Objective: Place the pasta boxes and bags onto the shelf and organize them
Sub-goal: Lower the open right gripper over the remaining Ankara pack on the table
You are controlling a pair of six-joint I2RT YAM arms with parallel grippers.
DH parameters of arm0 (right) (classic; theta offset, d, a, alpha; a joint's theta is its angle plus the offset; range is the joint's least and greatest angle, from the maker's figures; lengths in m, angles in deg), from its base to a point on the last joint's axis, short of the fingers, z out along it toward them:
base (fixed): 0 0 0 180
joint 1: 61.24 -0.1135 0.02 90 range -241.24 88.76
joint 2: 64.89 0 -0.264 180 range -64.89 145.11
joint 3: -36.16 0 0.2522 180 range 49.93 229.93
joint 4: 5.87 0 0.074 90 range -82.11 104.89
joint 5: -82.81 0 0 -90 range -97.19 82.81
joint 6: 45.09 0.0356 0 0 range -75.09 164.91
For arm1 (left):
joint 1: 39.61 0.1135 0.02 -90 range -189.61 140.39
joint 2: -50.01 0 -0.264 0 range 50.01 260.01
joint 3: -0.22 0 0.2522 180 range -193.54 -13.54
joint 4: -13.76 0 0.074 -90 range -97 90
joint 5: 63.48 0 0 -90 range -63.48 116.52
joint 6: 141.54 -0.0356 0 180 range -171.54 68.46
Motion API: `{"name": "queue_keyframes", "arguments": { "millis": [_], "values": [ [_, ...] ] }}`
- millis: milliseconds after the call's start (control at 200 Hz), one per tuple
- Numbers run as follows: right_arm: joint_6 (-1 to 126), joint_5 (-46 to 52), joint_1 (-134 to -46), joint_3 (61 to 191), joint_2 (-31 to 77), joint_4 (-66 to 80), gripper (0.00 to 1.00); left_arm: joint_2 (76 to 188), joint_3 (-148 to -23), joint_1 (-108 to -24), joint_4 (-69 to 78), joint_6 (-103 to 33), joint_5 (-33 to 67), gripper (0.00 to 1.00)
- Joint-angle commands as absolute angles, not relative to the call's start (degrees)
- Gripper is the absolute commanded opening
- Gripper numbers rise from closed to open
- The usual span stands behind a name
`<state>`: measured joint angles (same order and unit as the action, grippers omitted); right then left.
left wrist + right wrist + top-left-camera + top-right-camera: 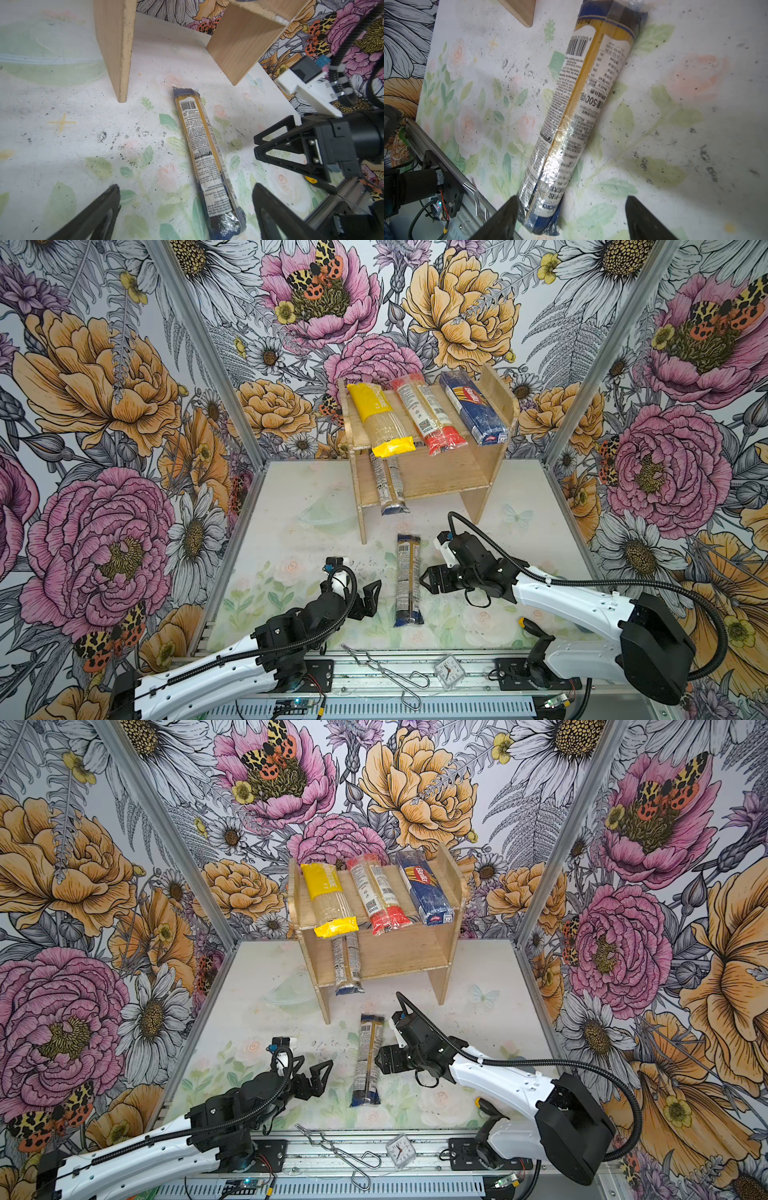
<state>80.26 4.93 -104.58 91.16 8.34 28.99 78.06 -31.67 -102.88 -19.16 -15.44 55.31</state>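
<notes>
Low in both top views, my left gripper [370, 599] hangs spread wide and empty, left of the slim clear pack [408, 578] that lies flat on the table [291, 539]. My right gripper [424, 581] sits just right of that pack, jaws apart, gripping nothing. Farther up, at centre, stands the shelf [440, 481]. A second slim pack [390, 485] lies at the left of its lower tier. On top, left to right, lie the yellow-ended pack [380, 418], the red-ended pack [430, 414] and the Barilla pack [473, 408].
</notes>
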Motion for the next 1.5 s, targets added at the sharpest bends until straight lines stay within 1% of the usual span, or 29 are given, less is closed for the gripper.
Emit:
{"name": "queue_keyframes", "arguments": {
  "millis": [0,305,591,941,956,1006,1166,1281,1496],
  "values": [
    [80.72,3.71,-105.19,92.9,9.91,25.93,0.82,78.14,-30.61,-103.17,-16.6,-18.53,52.3,0.99],
    [84.6,2.27,-105.35,92.24,14.39,17.47,0.82,87.68,-31.21,-103.22,-12.79,-21.04,45.3,0.99],
    [85.31,0.67,-105.34,94.4,18.06,16.99,0.81,93.54,-32.61,-103.25,-12.27,-21.62,43.67,0.99],
    [87.78,-2.94,-106.39,97.42,21.92,17.05,0.8,92.61,-31.87,-103.25,-13.0,-20.13,44.18,0.99],
    [87.86,-3.05,-107.78,97.59,22.2,17.11,0.8,92.47,-31.83,-103.25,-12.99,-20.19,44.18,0.99],
    [88.14,-3.19,-108.54,98.0,23.12,17.12,0.81,91.91,-31.92,-103.28,-13.49,-20.2,44.35,0.99],
    [89.82,-4.7,-110.22,99.0,25.95,17.25,0.83,90.26,-31.8,-103.25,-14.66,-20.01,44.71,0.99],
    [90.47,-7.36,-111.48,99.64,27.08,18.36,0.88,89.7,-31.68,-103.27,-14.94,-19.97,44.62,0.99],
    [90.7,-9.09,-112.39,100.33,28.61,19.2,0.88,89.84,-31.74,-103.31,-15.12,-19.83,44.71,0.99]
  ]
}}
